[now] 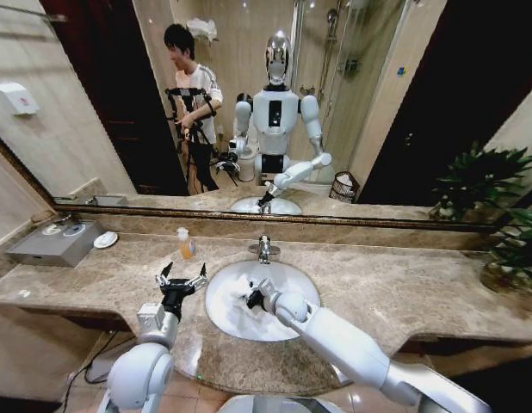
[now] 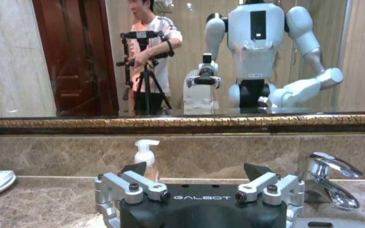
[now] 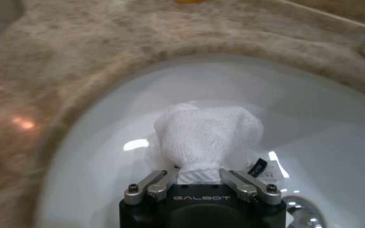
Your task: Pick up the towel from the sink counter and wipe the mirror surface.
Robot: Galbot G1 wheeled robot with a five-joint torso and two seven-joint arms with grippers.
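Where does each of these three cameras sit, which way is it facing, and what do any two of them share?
Head view: from the robot's head, looking down at the sink counter and mirror surface; both arms show.
Left wrist view: behind the open left hand, facing the mirror, soap bottle and faucet.
Right wrist view: behind the right hand, looking into the basin, shut on the towel.
Shared: head and left wrist views both show the faucet and soap bottle.

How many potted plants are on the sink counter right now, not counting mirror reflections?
1: a potted plant stands at the far right end of the sink counter, against the mirror surface. The leafy shape above it is its reflection. More could sit beyond the picture's right edge.
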